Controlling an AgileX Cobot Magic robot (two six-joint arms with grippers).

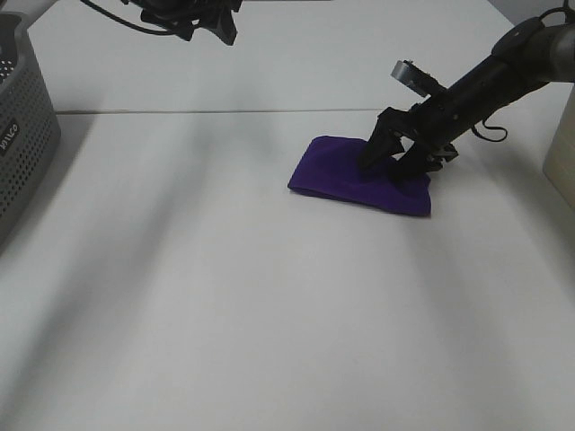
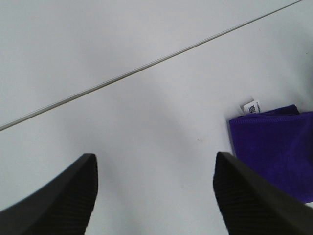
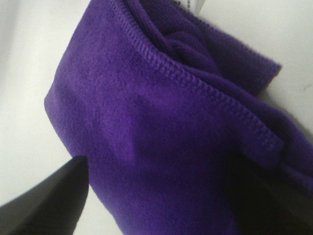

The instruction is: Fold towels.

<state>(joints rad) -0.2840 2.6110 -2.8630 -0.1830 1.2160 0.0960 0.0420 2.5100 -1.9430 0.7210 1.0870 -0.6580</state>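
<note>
The deep purple towel [image 1: 346, 175] lies folded into a small bundle on the white table, right of centre. My right gripper [image 1: 388, 164] is open, its two fingertips pressed down on the towel's right part. In the right wrist view the towel [image 3: 161, 137] fills the frame between the spread fingers [image 3: 49, 200], with folded hemmed layers showing. My left gripper [image 1: 202, 18] hangs high at the far edge, open and empty. The left wrist view shows its gripper [image 2: 154, 196] over bare table, with the towel's corner [image 2: 276, 147] and white tag [image 2: 250, 106] off to one side.
A grey perforated basket [image 1: 22, 126] stands at the left edge. A beige object [image 1: 561, 148] sits at the right edge. A thin seam [image 1: 225, 111] runs across the table behind the towel.
</note>
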